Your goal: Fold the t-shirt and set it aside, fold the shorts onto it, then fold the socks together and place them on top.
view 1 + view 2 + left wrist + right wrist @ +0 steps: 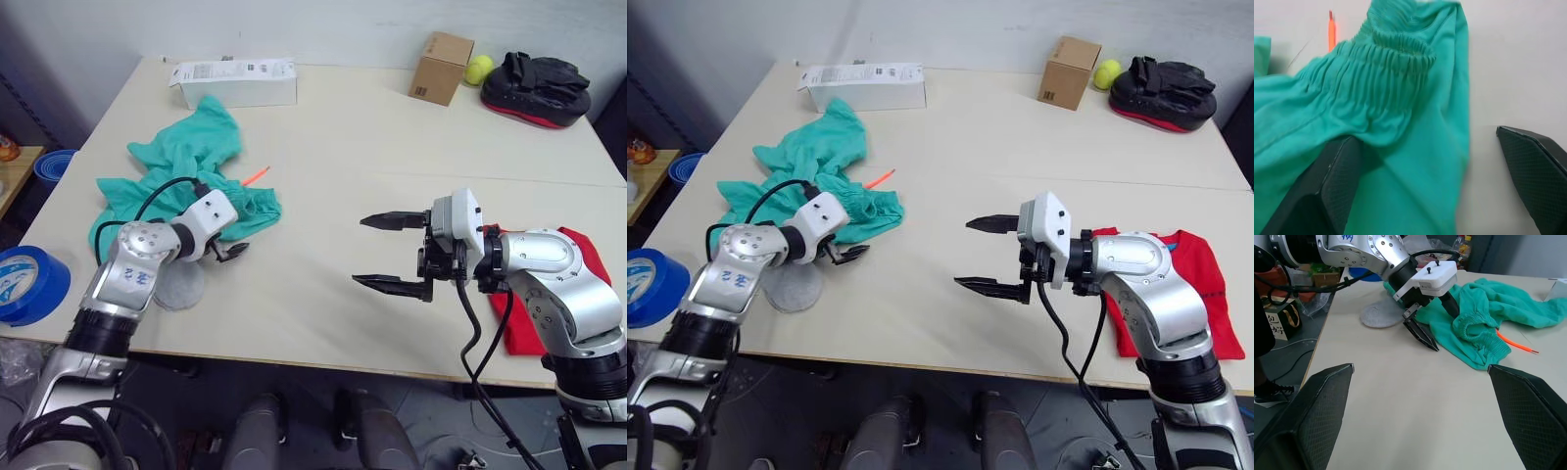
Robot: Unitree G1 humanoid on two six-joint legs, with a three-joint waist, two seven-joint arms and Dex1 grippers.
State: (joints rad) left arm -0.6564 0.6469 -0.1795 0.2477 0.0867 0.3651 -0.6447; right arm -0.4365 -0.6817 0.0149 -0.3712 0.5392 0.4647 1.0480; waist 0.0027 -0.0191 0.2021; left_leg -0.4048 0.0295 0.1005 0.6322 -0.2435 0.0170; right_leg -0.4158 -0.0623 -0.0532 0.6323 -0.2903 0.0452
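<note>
The t-shirt (1195, 284) lies folded at the desk's (1019, 147) right edge, so the shorts (186, 166), crumpled at the left, come next. The left pincer (1425, 325) straddles the waistband hem, fingers apart; it should close on one cloth layer only. The right pincer (994, 255) hovers spread mid-desk.

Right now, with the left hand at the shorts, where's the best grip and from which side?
Probably the gathered waistband of the shorts. It's the thickest ridge, bunched at the edge nearest the left hand, whose fingers are open with one already under the cloth. Come in low along the table from the robot's side.
</note>
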